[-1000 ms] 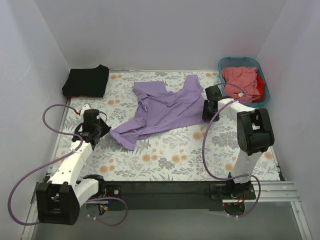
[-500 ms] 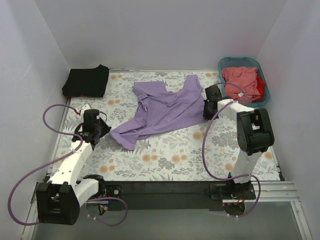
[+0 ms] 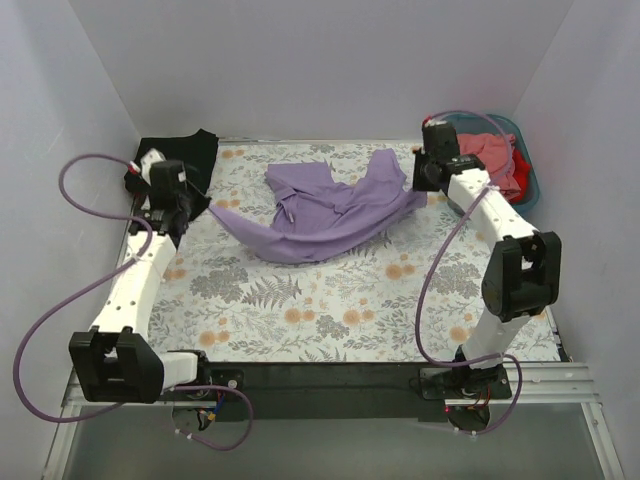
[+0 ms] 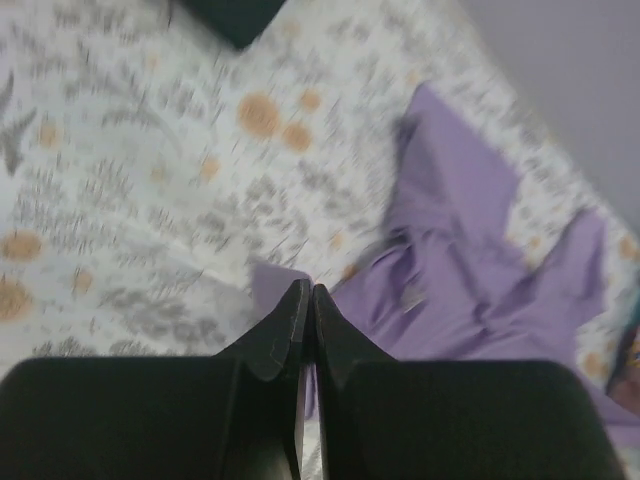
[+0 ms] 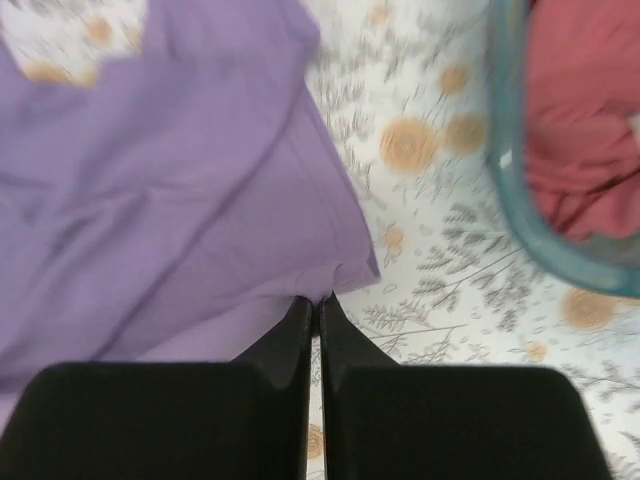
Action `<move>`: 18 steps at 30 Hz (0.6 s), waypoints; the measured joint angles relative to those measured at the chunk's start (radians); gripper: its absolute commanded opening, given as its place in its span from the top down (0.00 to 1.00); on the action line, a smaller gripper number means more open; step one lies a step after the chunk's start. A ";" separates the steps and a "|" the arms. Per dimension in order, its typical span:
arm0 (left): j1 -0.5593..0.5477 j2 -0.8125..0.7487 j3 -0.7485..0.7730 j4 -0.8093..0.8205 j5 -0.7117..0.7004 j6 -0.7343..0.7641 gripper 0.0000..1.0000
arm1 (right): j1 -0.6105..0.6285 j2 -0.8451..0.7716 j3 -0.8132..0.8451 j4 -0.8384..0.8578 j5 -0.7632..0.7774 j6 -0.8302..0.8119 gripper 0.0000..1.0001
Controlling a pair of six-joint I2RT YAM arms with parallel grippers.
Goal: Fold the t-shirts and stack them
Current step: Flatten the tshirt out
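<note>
The lavender-purple t-shirt (image 3: 330, 212) hangs stretched between my two grippers over the back half of the floral table. My left gripper (image 3: 205, 205) is shut on its left corner, shown in the left wrist view (image 4: 311, 292) with purple cloth (image 4: 470, 250) beyond. My right gripper (image 3: 420, 192) is shut on its right corner, shown in the right wrist view (image 5: 317, 300) under the purple cloth (image 5: 180, 200). A folded black t-shirt (image 3: 190, 152) lies at the back left. Salmon-pink (image 3: 488, 152) and red (image 3: 520, 168) t-shirts lie in the teal basket (image 3: 529, 190).
The teal basket's rim (image 5: 515, 205) is close to the right of my right gripper. Grey walls close in the back and both sides. The floral cloth (image 3: 330, 310) covers the table toward the near edge.
Both arms have raised and swung toward the back, lifting the purple shirt's two corners off the table. The shirt's lower edge now hangs stretched between them.
</note>
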State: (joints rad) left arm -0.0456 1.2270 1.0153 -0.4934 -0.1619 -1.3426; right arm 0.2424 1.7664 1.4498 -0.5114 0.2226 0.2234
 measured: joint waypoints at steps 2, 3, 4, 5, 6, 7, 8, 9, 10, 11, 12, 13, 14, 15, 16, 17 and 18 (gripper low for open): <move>0.016 0.036 0.169 -0.032 -0.015 0.000 1.00 | 0.000 -0.043 0.108 -0.029 0.007 -0.024 0.99; 0.023 0.054 0.271 -0.060 -0.024 0.001 1.00 | 0.000 -0.070 0.155 -0.035 0.011 -0.034 0.99; 0.027 0.064 0.348 -0.068 -0.034 0.003 1.00 | 0.000 -0.122 0.207 -0.040 0.017 -0.053 0.99; 0.031 0.071 0.429 -0.076 -0.050 0.006 1.00 | 0.000 -0.151 0.227 -0.043 0.019 -0.061 0.99; 0.033 0.071 0.509 -0.101 -0.067 0.013 1.00 | 0.000 -0.208 0.245 -0.043 0.022 -0.075 0.99; 0.035 0.065 0.596 -0.113 -0.088 0.021 1.00 | 0.000 -0.267 0.253 -0.047 0.027 -0.088 0.99; 0.035 0.050 0.655 -0.115 -0.105 0.029 1.00 | 0.000 -0.333 0.256 -0.053 0.034 -0.100 0.99; 0.035 0.032 0.690 -0.119 -0.117 0.035 1.00 | 0.000 -0.393 0.256 -0.059 0.038 -0.108 0.99; 0.036 -0.003 0.728 -0.129 -0.130 0.046 1.00 | 0.000 -0.451 0.256 -0.064 0.041 -0.119 0.99; 0.036 -0.038 0.750 -0.135 -0.140 0.057 1.00 | 0.000 -0.505 0.256 -0.068 0.043 -0.127 0.99; 0.036 -0.079 0.769 -0.142 -0.150 0.068 1.00 | 0.000 -0.563 0.254 -0.068 0.044 -0.135 0.99; 0.036 -0.122 0.784 -0.149 -0.159 0.080 1.00 | 0.000 -0.626 0.246 -0.069 0.043 -0.146 0.99; 0.036 -0.162 0.798 -0.156 -0.169 0.093 1.00 | 0.000 -0.634 0.245 -0.069 0.043 -0.147 0.99; 0.036 -0.209 0.816 -0.161 -0.181 0.108 1.00 | 0.000 -0.708 0.229 -0.073 0.043 -0.157 0.99; 0.036 -0.238 0.826 -0.163 -0.188 0.115 1.00 | 0.000 -0.753 0.214 -0.071 0.040 -0.164 0.99; 0.036 -0.275 0.841 -0.166 -0.200 0.126 1.00 | 0.000 -0.805 0.199 -0.076 0.039 -0.173 0.99; 0.036 -0.303 0.855 -0.166 -0.207 0.134 1.00 | 0.000 -0.831 0.193 -0.079 0.037 -0.176 0.99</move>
State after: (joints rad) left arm -0.0097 0.9245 1.8702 -0.6594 -0.3691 -1.2087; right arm 0.2424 0.9352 1.6424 -0.5903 0.2600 0.0471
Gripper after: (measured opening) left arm 0.014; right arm 0.024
